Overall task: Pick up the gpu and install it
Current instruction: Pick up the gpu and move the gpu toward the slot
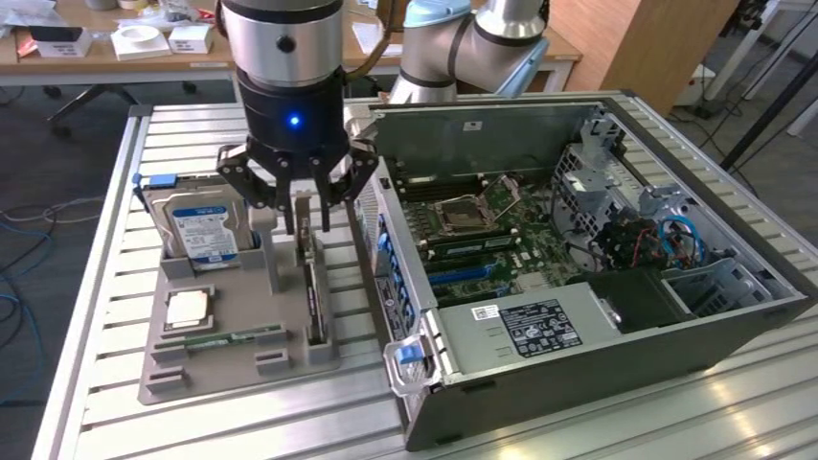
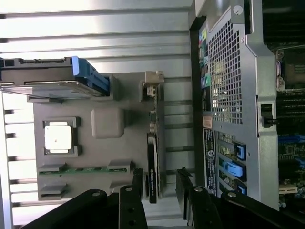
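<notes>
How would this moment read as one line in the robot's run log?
gripper: open | where: over gpu | gpu: on edge in grey holder | install: not yet done

Exterior view looks down obliquely — wrist view (nearer) straight down — sharing the tray (image 1: 230,366) (image 2: 109,157).

Soft, even light is falling from above, leaving only faint shadows around the tray (image 1: 230,359). Beside the tray, the case (image 1: 601,383) interior is sitting dimmer. In the wrist view, glare is bleaching the desk (image 2: 95,28) slats beyond the tray. A blue lamp (image 1: 295,121) is glowing above the tray.
</notes>
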